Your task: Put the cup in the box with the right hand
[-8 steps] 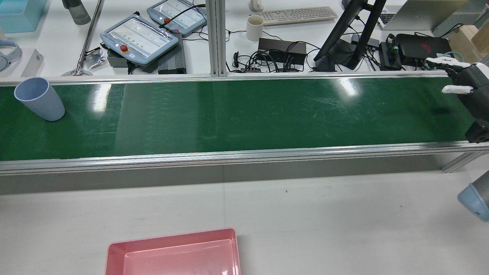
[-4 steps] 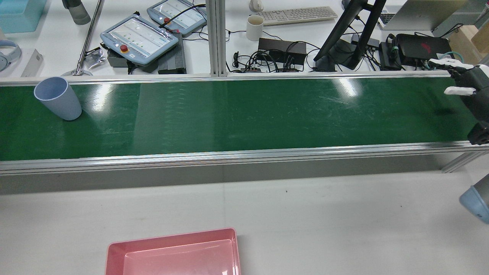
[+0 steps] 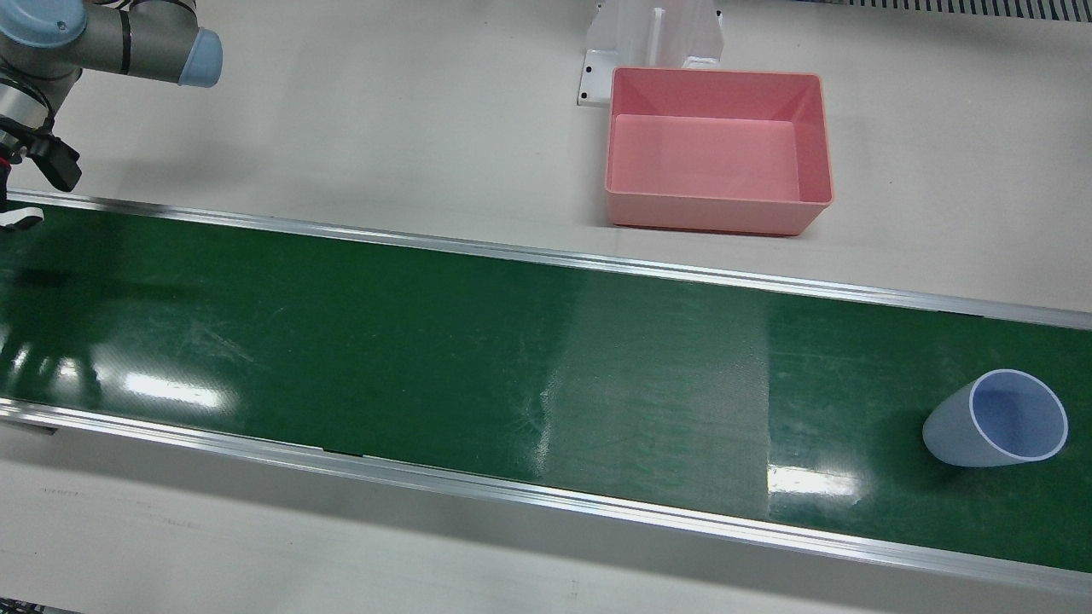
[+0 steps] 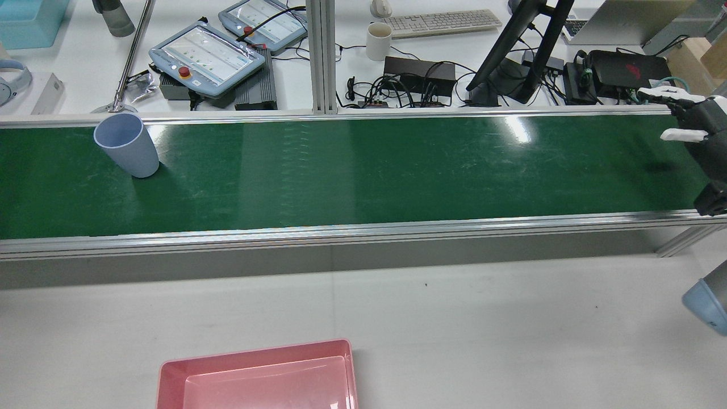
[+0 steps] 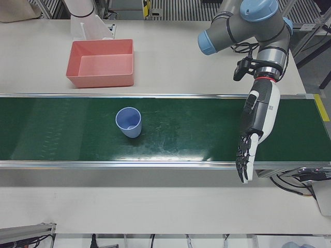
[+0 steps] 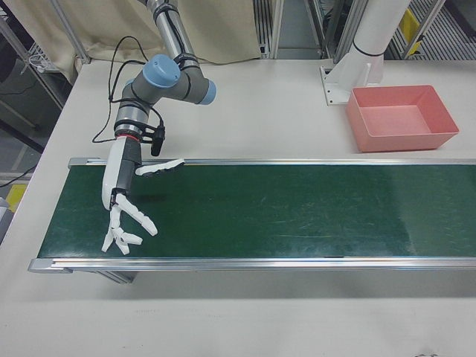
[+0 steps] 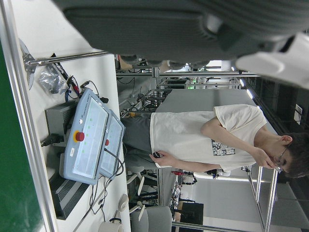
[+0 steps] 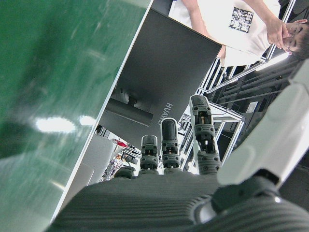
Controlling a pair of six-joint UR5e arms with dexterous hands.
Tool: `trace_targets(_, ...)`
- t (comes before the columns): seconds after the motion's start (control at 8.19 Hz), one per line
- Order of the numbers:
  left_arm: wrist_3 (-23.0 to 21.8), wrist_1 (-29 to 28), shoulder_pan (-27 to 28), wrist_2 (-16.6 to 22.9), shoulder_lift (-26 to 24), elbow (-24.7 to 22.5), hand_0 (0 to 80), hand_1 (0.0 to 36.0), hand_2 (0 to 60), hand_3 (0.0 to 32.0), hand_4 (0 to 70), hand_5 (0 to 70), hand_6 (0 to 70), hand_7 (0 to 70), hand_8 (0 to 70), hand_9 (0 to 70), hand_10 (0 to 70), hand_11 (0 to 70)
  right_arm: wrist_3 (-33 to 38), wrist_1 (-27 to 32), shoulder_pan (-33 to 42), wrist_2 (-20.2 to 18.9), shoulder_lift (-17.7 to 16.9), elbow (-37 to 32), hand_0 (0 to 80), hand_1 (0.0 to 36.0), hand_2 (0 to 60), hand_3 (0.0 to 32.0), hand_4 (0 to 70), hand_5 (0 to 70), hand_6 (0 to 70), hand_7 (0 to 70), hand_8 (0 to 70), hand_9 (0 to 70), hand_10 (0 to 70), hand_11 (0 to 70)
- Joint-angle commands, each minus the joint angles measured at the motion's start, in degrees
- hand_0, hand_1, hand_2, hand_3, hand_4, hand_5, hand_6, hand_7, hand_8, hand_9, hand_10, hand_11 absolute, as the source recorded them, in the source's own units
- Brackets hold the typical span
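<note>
Mistiming is looking like the main risk here. The right hand is hanging over one end of the green belt with its fingers spread wide and the thumb held out to the side, gripping nothing. The cup is standing upright, mouth up, at the other end, well apart from those fingers, with nearly the whole belt between them. If the belt is carrying the cup towards them (a judgement, since a single moment cannot show motion), closing too early or too late would be knocking the light, tapered cup over or nudging it past the fingertips. A tipped cup would be rolling on the slick surface. A high or one-sided grip could also be squeezing it out of the hand on the way to the pink box, which is sitting off the belt on the white table, well apart from the right fingers and on the robot's side of the belt.

The left hand is pointing out over the operators' edge of the belt, fingers loosely extended and empty, well apart from the cup.

The right-front view is showing the right hand's full spread but no cup. The left-front view is showing the cup and the left hand but not the right one. Only the rear view is placing the cup and the right fingertips together. The front, left-front and right-front views are looking into the box, which is holding nothing.
</note>
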Motion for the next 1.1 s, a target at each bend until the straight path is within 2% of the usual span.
trace_targets(0.0,0.0,0.0,0.0,0.0,0.0,0.0,0.0,0.0,0.0,0.0,0.0,0.0,0.0,0.0,0.0,0.0,0.0,0.0,0.1,0.0,-0.1,0.1,-0.1,0.2,42.4,0.0,0.0,0.0,24.8,2.2,8.6,40.3,9.2,18.0,0.5,1.1)
trace_targets(0.37,0.0,-0.1,0.0,0.0,0.0,0.0,0.0,0.0,0.0,0.0,0.0,0.0,0.0,0.0,0.0,0.0,0.0,0.0,-0.3,0.0,-0.2,0.1,-0.1,1.1,42.8,0.0,0.0,0.0,23.0,2.4,8.6,40.3,9.4,18.0,0.6,1.2)
trace_targets(0.61,0.0,0.0,0.0,0.0,0.0,0.0,0.0,0.0,0.0,0.0,0.0,0.0,0.0,0.0,0.0,0.0,0.0,0.0,-0.6,0.0,-0.5,0.1,-0.1,1.2,42.8,0.0,0.0,0.0,26.2,2.2,8.8,41.8,9.4,18.6,0.9,1.7)
trace_targets(0.98,0.0,-0.1,0.0,0.0,0.0,0.0,0.0,0.0,0.0,0.0,0.0,0.0,0.0,0.0,0.0,0.0,0.0,0.0,-0.7,0.0,-0.7,0.5,-0.1,1.0,42.7,0.0,0.0,0.0,26.6,2.2,9.0,42.5,9.4,18.8,1.2,2.0)
